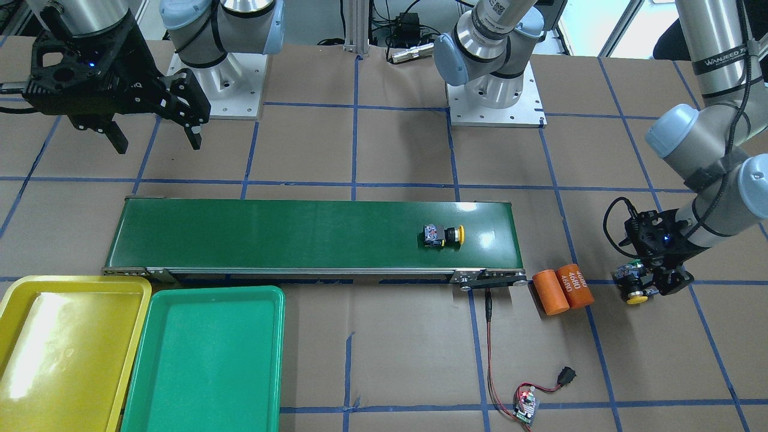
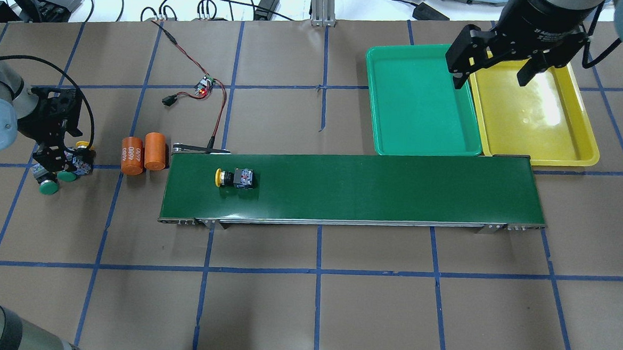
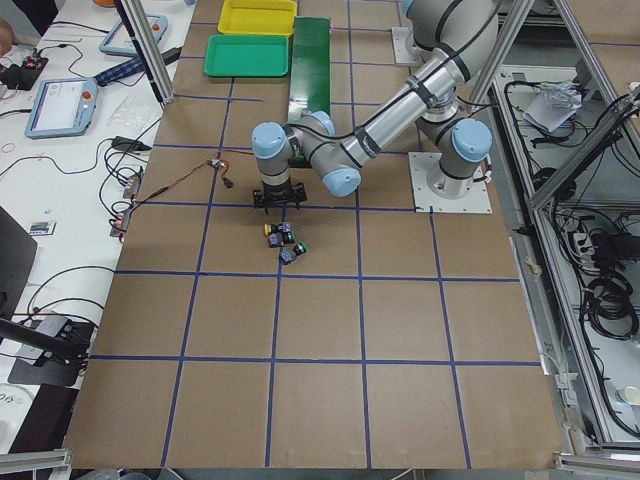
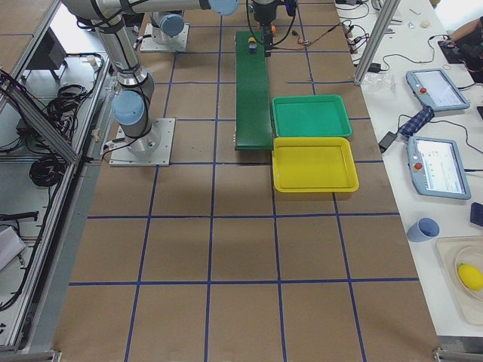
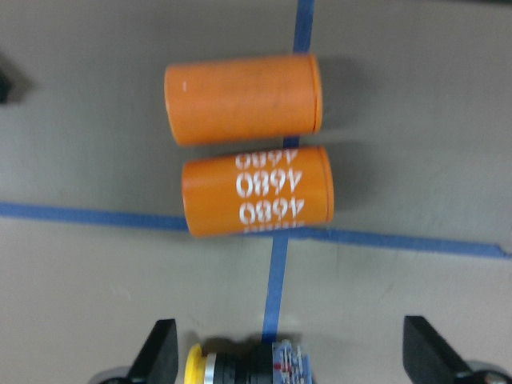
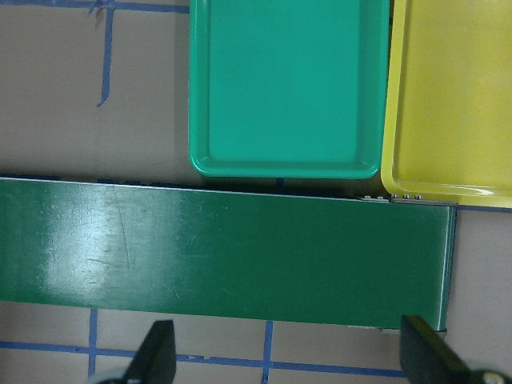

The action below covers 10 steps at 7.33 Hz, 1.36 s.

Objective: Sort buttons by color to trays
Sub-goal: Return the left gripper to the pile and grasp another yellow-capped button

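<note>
L wrist cam, nearest: the left gripper (image 5: pixel 290 344) is low over the counter (image 2: pixel 368 306). Its fingers (image 5: pixel 162 352) are wide apart, and a yellow-cap button (image 5: pixel 244 368) lies between them, not clamped. Just beyond are two orange cylinders (image 5: pixel 248 148), side by side with a small gap between them; one reads "4680" twice.

The overhead view adds what the wrist cam does not: two green-cap buttons (image 2: pixel 48 186) in the same cluster at this gripper. The front view shows the yellow cap and a bit of a green one there.

Next is the conveyor belt (image 2: pixel 374 191), dark green. A second yellow-cap button (image 2: pixel 235 178) lies on its side on it, near the cylinder end. At the far end, beside the belt, are the green tray (image 2: pixel 421 111) and the yellow tray (image 2: pixel 559 129), rims together. The right gripper (image 2: pixel 493 72) hangs high there. R wrist cam shows its fingers (image 6: pixel 156 352) apart, w/ belt end and both trays below.

The counter is brown paper w/ a blue tape grid. A small circuit board (image 2: pixel 205 85) w/ a red light has a red wire (image 2: pixel 219 117) to the belt. Side views show teach pendants (image 4: pixel 438 170) on the benches. A band (image 1: pixel 720 60) on the L arm (image 1: pixel 708 24) reads "WANJEED"; the rest is cut off.
</note>
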{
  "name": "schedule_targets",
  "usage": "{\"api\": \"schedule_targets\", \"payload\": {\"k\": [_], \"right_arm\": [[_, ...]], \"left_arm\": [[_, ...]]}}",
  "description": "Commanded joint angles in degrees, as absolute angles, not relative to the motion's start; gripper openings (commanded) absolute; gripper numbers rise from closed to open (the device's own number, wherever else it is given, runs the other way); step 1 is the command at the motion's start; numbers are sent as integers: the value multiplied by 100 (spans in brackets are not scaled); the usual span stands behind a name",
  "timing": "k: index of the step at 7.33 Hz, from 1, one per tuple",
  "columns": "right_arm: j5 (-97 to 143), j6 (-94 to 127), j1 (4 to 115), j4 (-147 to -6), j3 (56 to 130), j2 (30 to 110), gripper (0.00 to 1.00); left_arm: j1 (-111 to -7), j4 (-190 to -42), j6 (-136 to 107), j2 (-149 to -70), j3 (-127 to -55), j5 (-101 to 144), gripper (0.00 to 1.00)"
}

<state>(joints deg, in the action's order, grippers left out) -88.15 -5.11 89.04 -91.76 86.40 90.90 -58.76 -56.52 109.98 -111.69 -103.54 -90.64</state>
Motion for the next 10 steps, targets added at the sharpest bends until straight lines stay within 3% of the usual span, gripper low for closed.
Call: {"api": "schedule_targets", "payload": {"k": [1, 10], "right_arm": [[-8807, -501, 8903, -9193, 8640, 9088, 100], [-8948, -1417, 8965, -8782, 8648, 8650, 100]], "left_arm": [[-5801, -5309, 10952, -11573, -10257, -9044, 100], [-5581, -6143, 10707, -11953, -10019, -8798, 100]]}}
